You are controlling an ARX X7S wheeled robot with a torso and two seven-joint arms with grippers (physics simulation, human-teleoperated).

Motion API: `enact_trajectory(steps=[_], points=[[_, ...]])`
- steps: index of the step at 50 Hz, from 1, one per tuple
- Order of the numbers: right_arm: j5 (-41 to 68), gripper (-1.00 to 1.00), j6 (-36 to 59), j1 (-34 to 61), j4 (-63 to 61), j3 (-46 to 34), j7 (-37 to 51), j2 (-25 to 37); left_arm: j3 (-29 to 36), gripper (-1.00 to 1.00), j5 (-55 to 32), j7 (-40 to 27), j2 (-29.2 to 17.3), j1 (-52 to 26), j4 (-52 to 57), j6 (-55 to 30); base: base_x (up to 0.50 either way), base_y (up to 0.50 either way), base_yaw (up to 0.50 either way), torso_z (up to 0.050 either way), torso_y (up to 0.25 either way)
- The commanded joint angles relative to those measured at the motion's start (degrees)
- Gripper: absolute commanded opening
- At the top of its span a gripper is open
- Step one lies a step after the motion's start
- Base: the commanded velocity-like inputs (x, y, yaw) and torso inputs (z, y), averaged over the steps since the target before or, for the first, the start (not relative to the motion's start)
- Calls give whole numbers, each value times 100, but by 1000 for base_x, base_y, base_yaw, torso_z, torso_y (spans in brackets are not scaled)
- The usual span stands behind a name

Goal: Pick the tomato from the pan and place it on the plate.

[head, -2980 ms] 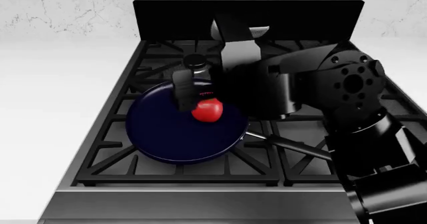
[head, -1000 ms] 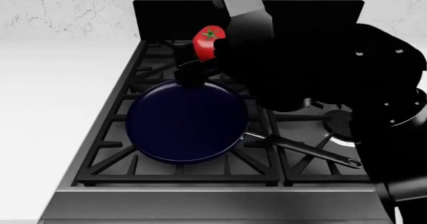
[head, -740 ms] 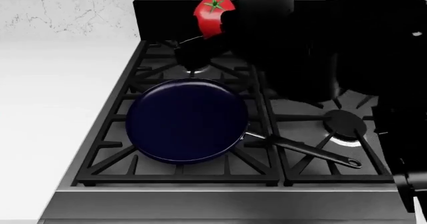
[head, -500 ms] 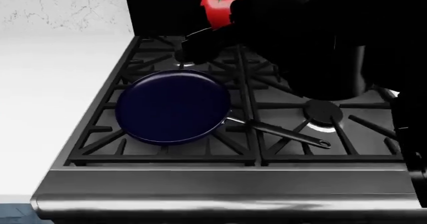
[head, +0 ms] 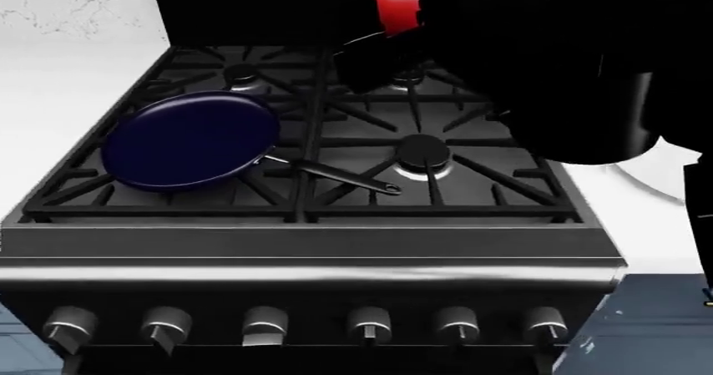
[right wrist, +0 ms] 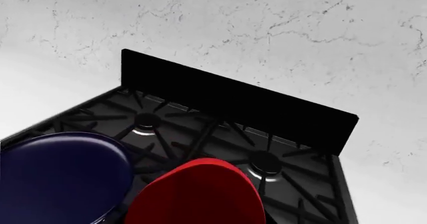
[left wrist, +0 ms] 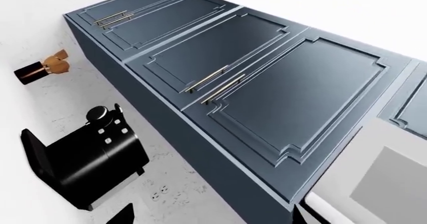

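**Tomato aloft over the rear burners**

Right gripper [head: 385,37] holds the tomato [head: 399,1] high above the back of the stove [head: 334,225], fingers closed on it; in the right wrist view the red fruit fills the near foreground. The pan [head: 192,139] sits empty on the front-left grate, handle pointing toward the stove's middle. A white curved edge, likely the plate [head: 657,187], shows on the counter right of the stove, mostly hidden by the arm. Six knobs [head: 263,323] line the stove front. Marbled wall [right wrist: 267,29] behind the black backguard [right wrist: 233,102].

Left gripper barely visible, only its fingertips; its camera sees dark blue upper cabinets [left wrist: 253,84], a black coffee machine [left wrist: 87,156].
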Motion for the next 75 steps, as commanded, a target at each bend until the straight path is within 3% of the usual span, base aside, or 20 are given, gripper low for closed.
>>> enact_trajectory(steps=[1,62,75], points=[[-132,-100,-55,-43,-36,81,20,127,2,100,-8,-60,-37,8,34,10,0,-500,0,0,0],[-372,-100,-328,-335,-161,6,-224,311,79,100,80,-118,-78,55,52,75,0,-497,0,0,0],[-559,-100,-528,-498,-112,-58,-427,90,88,100,83,-142,-104,75,59,95,0,-54,0,0,0]])
